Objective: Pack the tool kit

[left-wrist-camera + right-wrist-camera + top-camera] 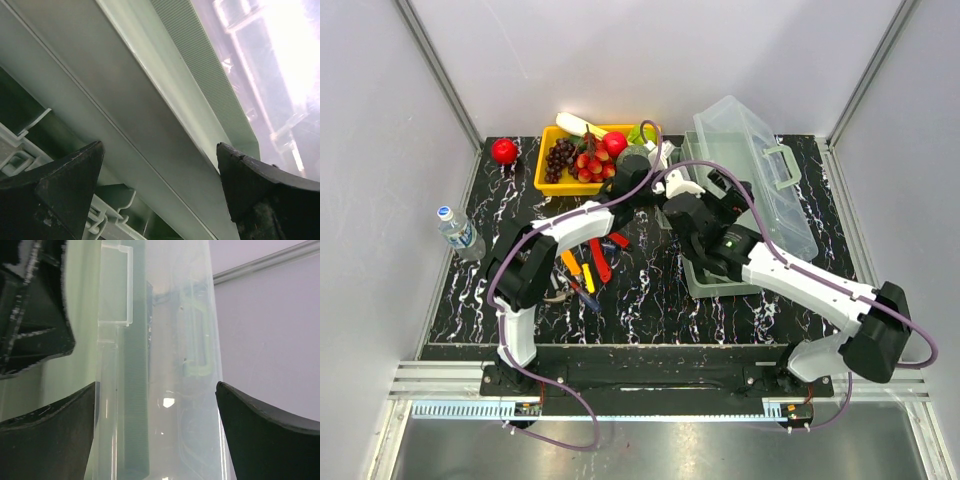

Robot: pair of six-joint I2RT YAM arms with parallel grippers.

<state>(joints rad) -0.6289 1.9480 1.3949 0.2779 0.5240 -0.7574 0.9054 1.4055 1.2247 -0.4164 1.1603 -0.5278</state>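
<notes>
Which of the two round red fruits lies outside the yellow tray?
The left red fruit, lying alone to the left of the yellow tray; the other red fruit sits inside it.

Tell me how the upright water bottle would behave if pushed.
The water bottle stands tall and narrow, so it would probably tip. Its round body would then likely roll. The clear plastic may be slippery.

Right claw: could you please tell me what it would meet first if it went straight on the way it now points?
Most likely the clear lid: it fills the space ahead of the open right claw, and nothing shows in front of it. Depth is hard to judge here, so I cannot tell how near it is.
</notes>
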